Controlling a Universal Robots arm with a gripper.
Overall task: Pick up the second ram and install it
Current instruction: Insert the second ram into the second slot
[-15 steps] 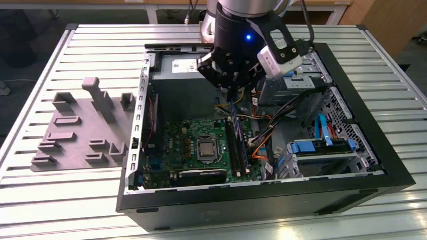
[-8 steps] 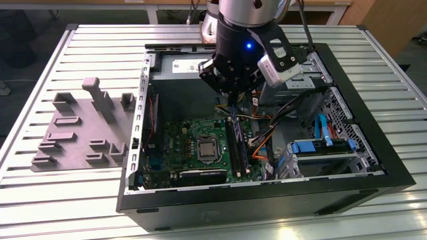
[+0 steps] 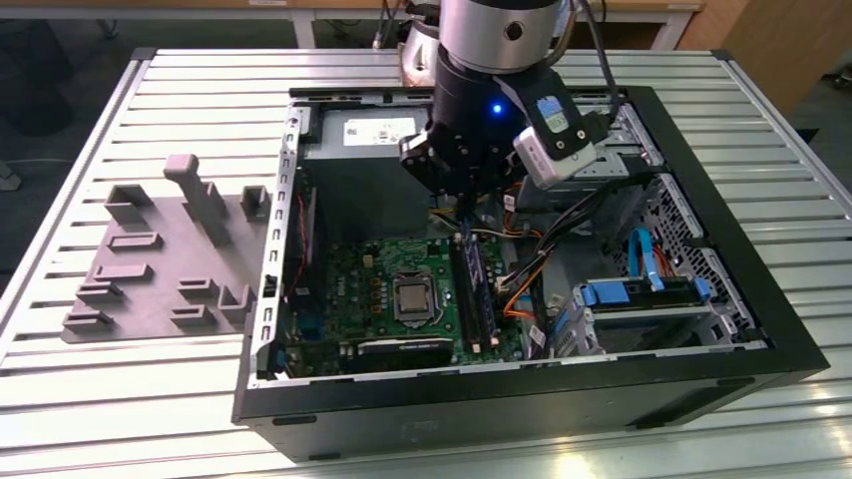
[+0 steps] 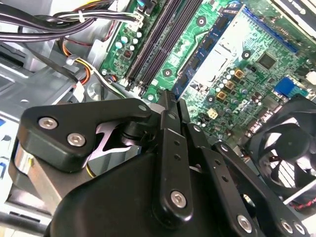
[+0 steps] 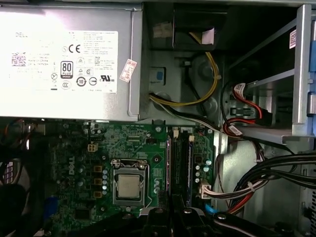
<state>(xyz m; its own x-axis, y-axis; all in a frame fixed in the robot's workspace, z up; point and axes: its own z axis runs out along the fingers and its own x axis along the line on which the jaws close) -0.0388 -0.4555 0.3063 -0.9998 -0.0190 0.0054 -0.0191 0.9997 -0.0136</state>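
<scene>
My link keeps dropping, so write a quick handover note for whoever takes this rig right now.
The hand is shut with a memory stick held between its fingers, low over the memory slots inside the open computer case.
A memory stick appears to sit in one slot. I cannot tell whether it is the second one.
Done: a memory stick is picked up.
Left: the second stick's seating is unconfirmed.

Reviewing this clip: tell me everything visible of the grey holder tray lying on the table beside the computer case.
The flat grey holder tray looks like matte moulded plastic or foam. Low blocky brackets stand across it, and one taller upright post rises near its far edge. It lies flat on the ribbed metal table, close beside the open black computer case, on the exterior view's left; whether they touch is unclear.
</scene>
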